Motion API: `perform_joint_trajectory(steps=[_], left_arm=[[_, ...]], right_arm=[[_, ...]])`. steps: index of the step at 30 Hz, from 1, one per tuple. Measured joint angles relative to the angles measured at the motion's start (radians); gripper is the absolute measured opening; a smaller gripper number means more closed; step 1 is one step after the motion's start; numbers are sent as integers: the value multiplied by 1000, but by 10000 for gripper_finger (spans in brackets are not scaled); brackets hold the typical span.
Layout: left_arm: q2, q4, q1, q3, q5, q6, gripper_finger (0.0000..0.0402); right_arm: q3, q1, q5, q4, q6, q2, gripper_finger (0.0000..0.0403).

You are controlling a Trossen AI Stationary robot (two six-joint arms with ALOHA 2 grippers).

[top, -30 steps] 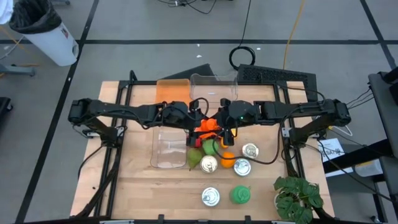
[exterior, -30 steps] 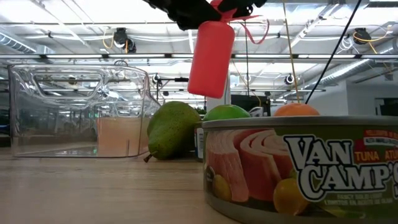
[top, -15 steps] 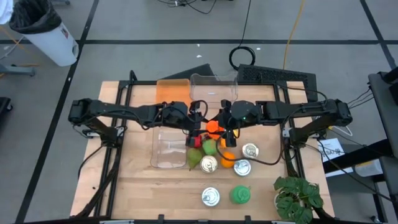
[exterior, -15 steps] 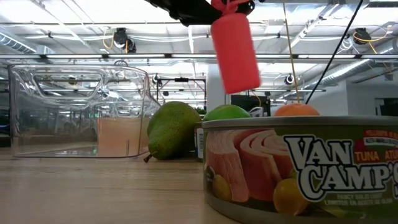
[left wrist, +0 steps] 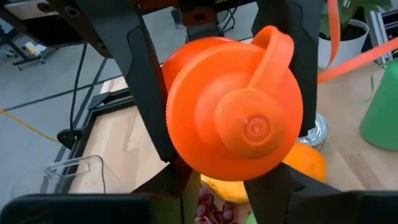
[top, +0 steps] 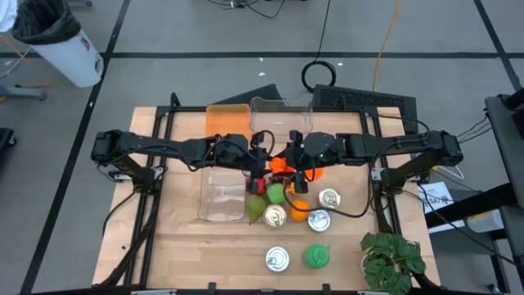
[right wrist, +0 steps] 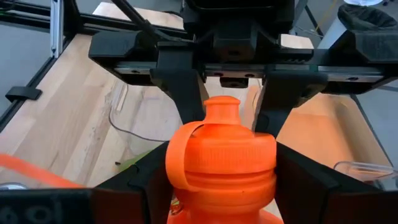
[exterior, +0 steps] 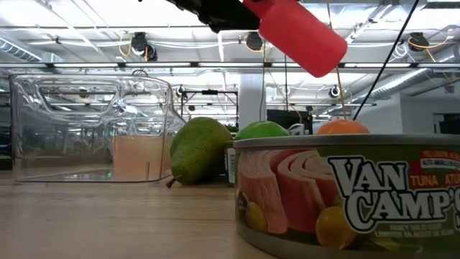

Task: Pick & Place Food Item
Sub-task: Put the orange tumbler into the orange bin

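A red squeeze bottle (top: 282, 164) with an orange cap is held in the air between my two grippers at the table's middle. My left gripper (top: 264, 162) comes from the left and my right gripper (top: 293, 162) from the right. In the low view the bottle (exterior: 302, 36) is tilted, cap end up by the dark grippers, bottom pointing down toward the table's right. The cap (left wrist: 236, 118) faces the left wrist camera end-on. Both grippers are partly open around the bottle's cap end. My left gripper meets the bottle at the front of its cap (right wrist: 221, 109), coming level from the table's left; its fingers (right wrist: 183, 93) stand close on either side of the spout. The cap hides the fingertips, so the exact hold does not show. My right gripper pinches the bottle just behind the cap (right wrist: 217, 186) between its two fingers (right wrist: 146, 180), coming from the table's right. The bottle lies roughly along the fingers, cap pointing away. It is lifted clear, its body slanting down beneath the gripper.
Below the grippers lie a pear (top: 256, 209), a green fruit (top: 277, 194) and an orange (top: 300, 209). A clear container (top: 223, 192) stands to their left. Several cans (top: 318, 220) and a plant (top: 393, 258) sit toward the near right. A tuna can (exterior: 345, 194) fills the low view.
The bottle has swung from hanging upright to steeply tilted. Its bottom rose toward the table's right while its cap end stayed at the grippers. Both arms kept almost still.
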Motion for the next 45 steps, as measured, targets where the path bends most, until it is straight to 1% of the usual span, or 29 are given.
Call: perform_joint_trajectory(steps=[3, 9, 11, 14, 16, 18, 21, 25, 29, 31, 34, 36, 38, 40, 42, 45], left_arm=[[0, -14, -7, 0, -2, -8, 170], [-3, -37, -42, 1, -26, 45, 270], [-7, -38, -43, 1, -26, 4, 295], [-16, -42, -26, 2, -19, -57, 317], [-24, -56, -4, 2, 1, -103, 325], [-45, -48, 20, -23, 37, -128, 327], [-89, 18, 46, -77, 86, -138, 328], [-166, 157, 56, -181, 97, -137, 328], [-248, 350, 54, -317, 75, -129, 328], [-279, 466, 54, -392, 44, -139, 328], [-292, 662, 55, -485, 19, -182, 328], [-290, 751, 55, -531, 18, -209, 328], [-276, 813, 55, -553, 16, -225, 328], [-267, 832, 54, -559, 15, -246, 328], [-249, 832, 55, -556, 14, -251, 328], [-224, 782, 55, -558, 2, -232, 328]], right_arm=[[-1, 0, 4, 1, -14, 2, 214], [-2, 0, 2, 10, -34, 2, 214], [-3, 0, 3, 20, -41, 2, 214], [-3, -1, 9, 51, -64, 2, 214], [-5, -2, 14, 62, -72, 3, 214], [-6, -3, 18, 86, -76, 7, 214], [-6, -2, 7, 118, -78, 6, 214], [-4, 0, -7, 149, -78, 5, 214], [-43, 0, -24, 272, -90, 4, 214], [-62, -1, -46, 349, -95, 4, 214], [-109, -1, -50, 519, -119, 4, 214], [-152, -7, -55, 652, -124, 3, 214], [-210, -13, -58, 805, -118, 3, 214], [-269, -17, -56, 961, -118, 3, 214], [-309, -27, -53, 1078, -117, 5, 214], [-331, -43, -52, 1168, -112, 0, 214]])
